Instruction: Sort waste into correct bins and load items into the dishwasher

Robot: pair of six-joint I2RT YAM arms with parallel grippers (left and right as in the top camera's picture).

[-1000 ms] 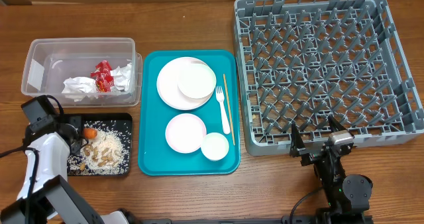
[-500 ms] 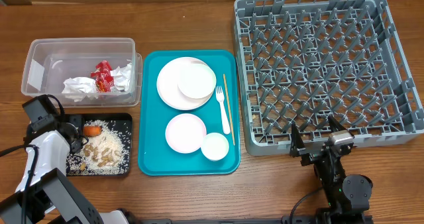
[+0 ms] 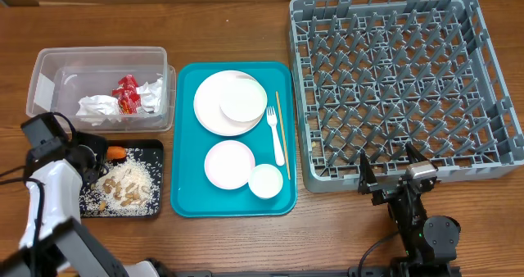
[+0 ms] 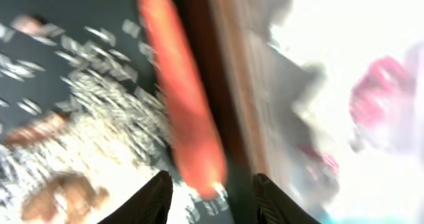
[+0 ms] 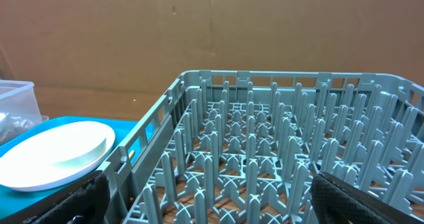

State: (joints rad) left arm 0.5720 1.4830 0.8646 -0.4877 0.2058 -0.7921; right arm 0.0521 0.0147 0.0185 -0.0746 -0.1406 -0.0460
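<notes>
The orange carrot (image 3: 117, 152) lies at the back edge of the black tray (image 3: 155, 179), beside the rice-like scraps (image 3: 123, 185). My left gripper (image 3: 97, 154) is open just left of it. In the blurred left wrist view the carrot (image 4: 182, 98) lies free ahead of the parted fingers (image 4: 215, 207). The clear tub (image 3: 49, 64) holds the red wrapper (image 3: 127, 94) and white napkins (image 3: 98, 107). White plates (image 3: 214, 105), a cup (image 3: 266, 181), fork (image 3: 276, 138) and stick (image 3: 282, 133) lie on the teal tray (image 3: 187, 187). My right gripper (image 3: 387, 170) is open and empty at the grey rack's (image 3: 401, 80) front edge.
The right wrist view looks across the rack's upright pegs (image 5: 278, 151) between wide-open fingers (image 5: 218, 204), with a white plate (image 5: 53, 154) at the left. A brown cardboard wall (image 5: 199, 32) stands behind the table. Bare wooden tabletop (image 3: 246, 23) runs along the back.
The carrot went from my left gripper onto the back edge of the black tray. The left gripper opened and moved slightly toward the back of the table. The right arm has not moved.
</notes>
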